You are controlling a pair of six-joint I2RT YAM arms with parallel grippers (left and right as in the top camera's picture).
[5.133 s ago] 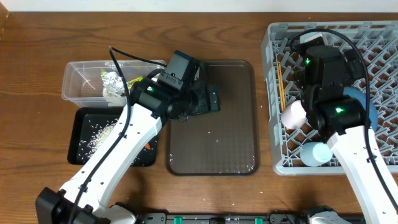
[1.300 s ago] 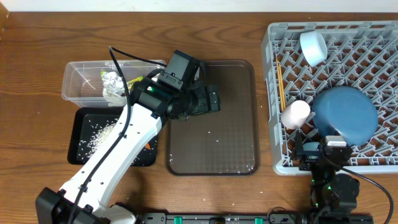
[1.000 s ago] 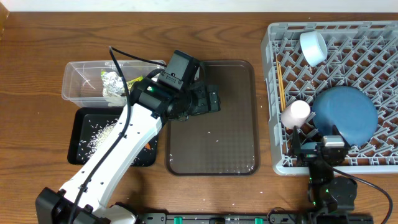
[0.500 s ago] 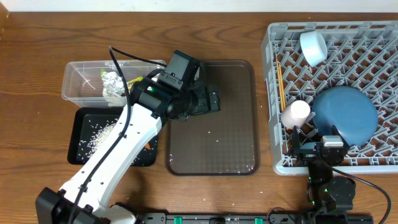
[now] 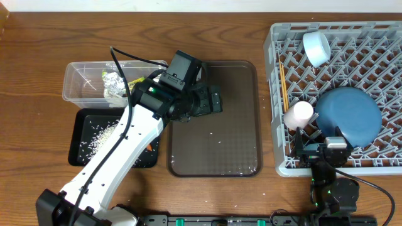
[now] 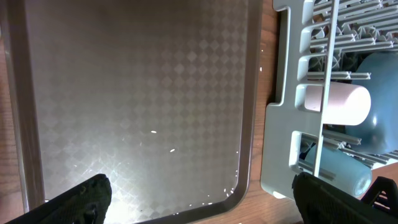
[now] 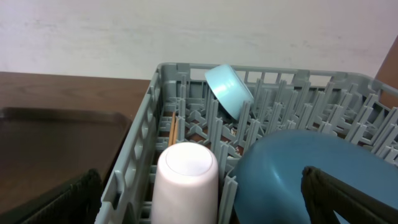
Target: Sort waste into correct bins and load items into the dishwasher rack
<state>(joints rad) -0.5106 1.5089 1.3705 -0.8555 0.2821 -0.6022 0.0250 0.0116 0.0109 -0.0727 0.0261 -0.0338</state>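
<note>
The grey dishwasher rack holds the blue bowl, pink cup, small bowl and chopsticks. My right gripper hangs open at the rack's front edge, short of the pink cup and blue bowl. The light blue cup lies in the rack's front corner. My left gripper is open over the brown tray, empty. Foil and tissue lie in the clear bin. Rice and the carrot lie in the black bin.
A few stray rice grains lie on the brown tray, which sits between the bins and the rack. The left arm stretches across the black bin's right side. Bare wooden table surrounds everything.
The right arm has drawn back from over the rack to its front edge. Over the last second neither arm moves.
</note>
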